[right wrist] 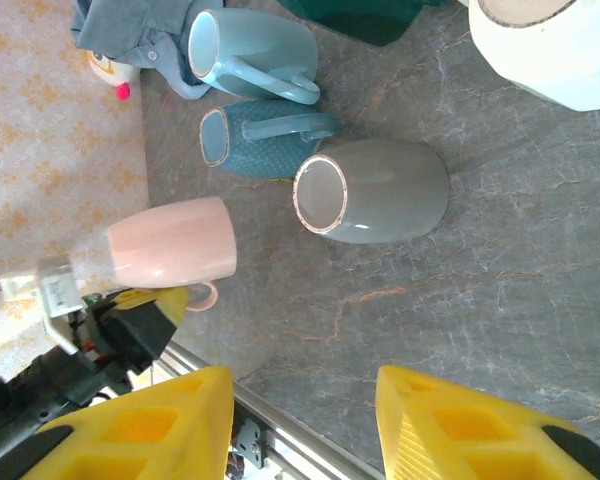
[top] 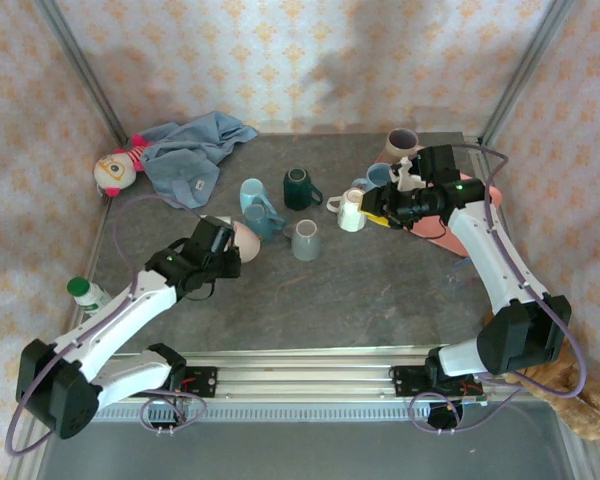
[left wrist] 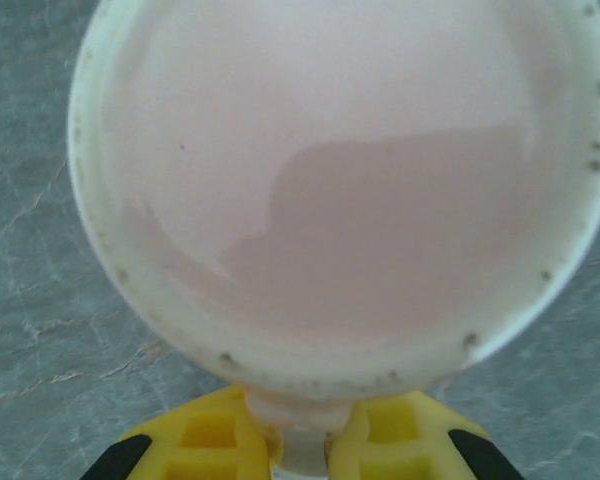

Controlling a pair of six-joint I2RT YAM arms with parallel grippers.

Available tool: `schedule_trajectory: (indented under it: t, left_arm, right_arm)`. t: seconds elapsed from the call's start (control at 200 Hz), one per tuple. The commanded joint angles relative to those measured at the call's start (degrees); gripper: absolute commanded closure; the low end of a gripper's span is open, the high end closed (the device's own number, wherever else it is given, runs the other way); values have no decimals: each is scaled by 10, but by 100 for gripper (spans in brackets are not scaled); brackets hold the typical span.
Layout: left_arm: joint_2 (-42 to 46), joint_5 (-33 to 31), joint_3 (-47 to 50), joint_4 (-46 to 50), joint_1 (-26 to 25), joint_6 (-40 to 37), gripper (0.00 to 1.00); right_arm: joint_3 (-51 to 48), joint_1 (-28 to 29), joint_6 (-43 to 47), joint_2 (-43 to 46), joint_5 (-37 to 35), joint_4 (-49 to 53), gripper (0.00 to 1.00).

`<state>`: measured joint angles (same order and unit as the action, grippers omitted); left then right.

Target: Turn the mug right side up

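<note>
The pink mug point(top: 245, 238) is turned on its side at the table's left centre, and my left gripper point(top: 223, 250) is shut on its handle. In the left wrist view the yellow fingers point(left wrist: 210, 440) pinch the pale handle, with the mug's round pink end point(left wrist: 340, 180) right in front; I cannot tell whether that end is the mouth or the base. From the right wrist the same mug point(right wrist: 175, 255) lies level, its small handle point(right wrist: 202, 295) at the left gripper's yellow finger. My right gripper point(right wrist: 302, 385) is open over bare table with nothing between its fingers, close to a white mug point(top: 351, 210).
A light blue mug point(top: 252, 192), a teal mug point(top: 265, 222), a grey mug point(top: 305, 240) and a dark green mug point(top: 300, 188) cluster mid-table. More mugs point(top: 400, 143) stand back right. A blue cloth point(top: 190, 150), a doll point(top: 115, 170) and a green-capped bottle point(top: 83, 290) line the left side.
</note>
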<state>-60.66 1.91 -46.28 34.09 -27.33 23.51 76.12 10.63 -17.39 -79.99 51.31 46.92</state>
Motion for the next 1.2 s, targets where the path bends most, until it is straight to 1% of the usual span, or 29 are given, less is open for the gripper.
schedule_trajectory:
  t: [0.0,0.115,0.25,0.395,0.596,0.696,0.781,0.896,1.046,1.196]
  left_arm:
    - [44,10,-45,-9,5,-12,100]
    - [76,27,-57,-12,5,-29,100]
    - [113,51,-56,-55,5,-53,100]
    - [123,100,-65,-102,4,-86,100]
    - [107,149,-98,-163,4,-94,100]
    - [95,163,-125,-178,5,-93,100]
    - [88,171,-139,-201,5,-91,100]
    - [79,175,-146,-239,4,-81,100]
    - [51,196,-174,-256,6,-82,100]
    - [35,201,-167,-318,5,-80,100]
  right_arm:
    - [13,11,-16,6,9,-31,58]
    - [17,17,-22,5,14,-45,59]
    - [22,22,-29,5,16,-60,59]
    - [41,24,-21,3,28,-68,59]
    - [45,24,-31,5,66,-107,59]
    - [35,27,-53,12,91,-145,57]
    - [34,31,-54,13,107,-163,56]
    - [41,34,-52,15,113,-166,55]
    - [55,35,-53,15,125,-167,54]
    - [61,37,-28,15,127,-159,56]
